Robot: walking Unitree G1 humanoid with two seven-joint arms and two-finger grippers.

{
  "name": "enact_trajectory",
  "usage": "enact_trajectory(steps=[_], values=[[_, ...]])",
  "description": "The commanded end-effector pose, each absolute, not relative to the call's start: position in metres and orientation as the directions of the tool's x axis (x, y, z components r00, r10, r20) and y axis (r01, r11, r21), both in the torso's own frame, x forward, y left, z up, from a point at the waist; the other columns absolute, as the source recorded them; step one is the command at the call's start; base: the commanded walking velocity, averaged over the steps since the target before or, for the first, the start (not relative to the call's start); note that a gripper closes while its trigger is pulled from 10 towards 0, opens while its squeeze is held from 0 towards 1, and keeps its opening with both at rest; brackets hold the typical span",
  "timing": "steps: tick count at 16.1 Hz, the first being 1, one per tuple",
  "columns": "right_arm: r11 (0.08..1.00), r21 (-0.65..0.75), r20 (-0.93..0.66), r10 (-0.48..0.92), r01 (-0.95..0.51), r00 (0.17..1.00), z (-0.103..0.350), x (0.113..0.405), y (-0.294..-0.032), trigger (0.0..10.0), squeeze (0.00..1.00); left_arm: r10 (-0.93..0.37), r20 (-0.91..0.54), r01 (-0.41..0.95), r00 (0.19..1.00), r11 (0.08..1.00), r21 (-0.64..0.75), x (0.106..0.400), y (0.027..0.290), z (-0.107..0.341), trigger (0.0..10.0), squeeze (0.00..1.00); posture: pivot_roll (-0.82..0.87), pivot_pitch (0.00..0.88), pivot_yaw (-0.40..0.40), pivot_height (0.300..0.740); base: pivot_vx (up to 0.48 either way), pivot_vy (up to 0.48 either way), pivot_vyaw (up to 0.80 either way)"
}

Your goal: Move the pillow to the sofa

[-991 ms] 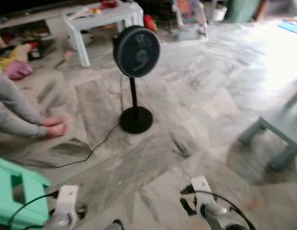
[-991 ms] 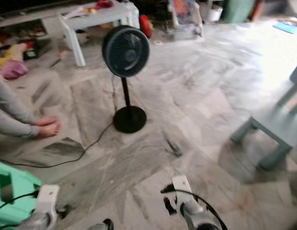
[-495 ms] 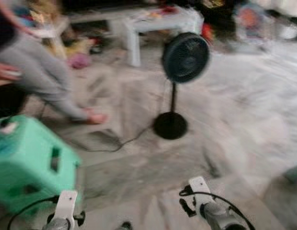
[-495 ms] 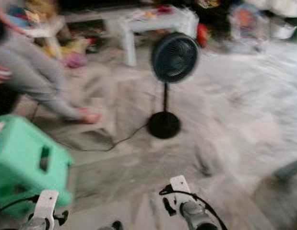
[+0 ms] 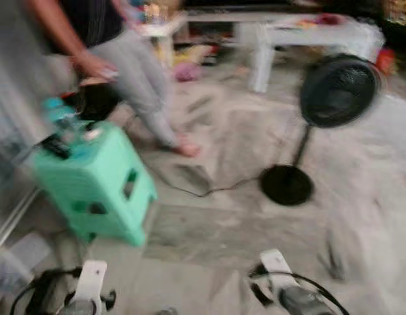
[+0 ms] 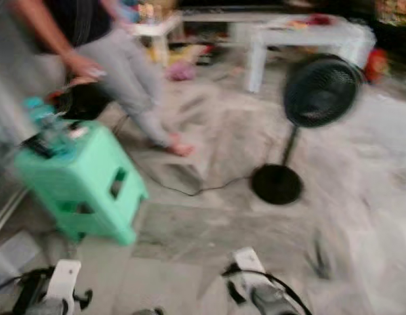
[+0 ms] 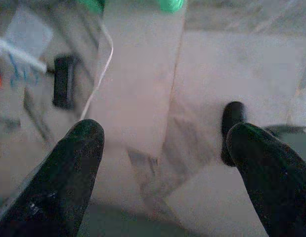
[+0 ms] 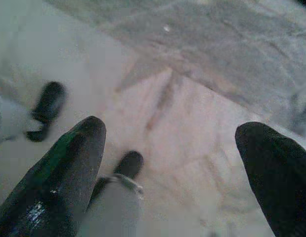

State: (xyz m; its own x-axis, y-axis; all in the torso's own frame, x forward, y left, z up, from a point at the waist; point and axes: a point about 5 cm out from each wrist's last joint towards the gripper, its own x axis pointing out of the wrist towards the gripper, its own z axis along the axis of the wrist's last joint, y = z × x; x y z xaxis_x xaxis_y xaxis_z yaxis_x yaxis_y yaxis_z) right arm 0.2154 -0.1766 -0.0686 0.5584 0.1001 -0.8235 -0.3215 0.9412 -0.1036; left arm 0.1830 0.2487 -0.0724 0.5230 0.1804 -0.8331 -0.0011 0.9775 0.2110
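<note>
Across the marble floor point(image 5: 242, 230), among a mint-green stool point(image 5: 98, 187), a seated person point(image 5: 117, 59) and a black pedestal fan point(image 5: 337, 92), I cannot spot pillow or sofa, so, with left gripper point(image 7: 165, 148) and right gripper point(image 8: 172, 148) spread and empty, everything seems left to do.

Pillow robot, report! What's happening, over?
Both tools open, empty, high over floor. No pillow or sofa sighted. Green stool, person, fan ahead.
</note>
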Motion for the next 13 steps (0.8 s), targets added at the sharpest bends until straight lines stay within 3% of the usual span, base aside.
enact_trajectory(steps=[1, 3, 13], values=[[0.942, -0.088, -0.811, 0.122, -0.325, 0.572, -0.0658, 0.2215, -0.1667, 10.0, 0.00, 0.195, -0.834, 0.007, 0.516, 0.973, 0.231, 0.1826, 0.2546, -0.0709, 10.0, 0.00, 0.01, 0.096, -0.004, 0.740, 0.000, 0.000, 0.80], [0.943, -0.084, -0.807, 0.125, -0.322, 0.577, -0.0654, 0.2223, -0.1649, 10.0, 0.00, 0.203, -0.834, 0.018, 0.513, 0.969, 0.247, 0.1828, 0.2578, -0.0698, 10.0, 0.00, 0.01, 0.096, 0.001, 0.740, 0.000, 0.000, 0.51], [0.956, -0.086, -0.802, 0.100, -0.280, 0.588, -0.0655, 0.2218, -0.1691, 10.0, 0.00, 0.198, -0.831, 0.028, 0.520, 0.968, 0.248, 0.1860, 0.2572, -0.0684, 10.0, 0.00, 0.01, 0.090, 0.006, 0.740, 0.000, 0.000, 0.00]])
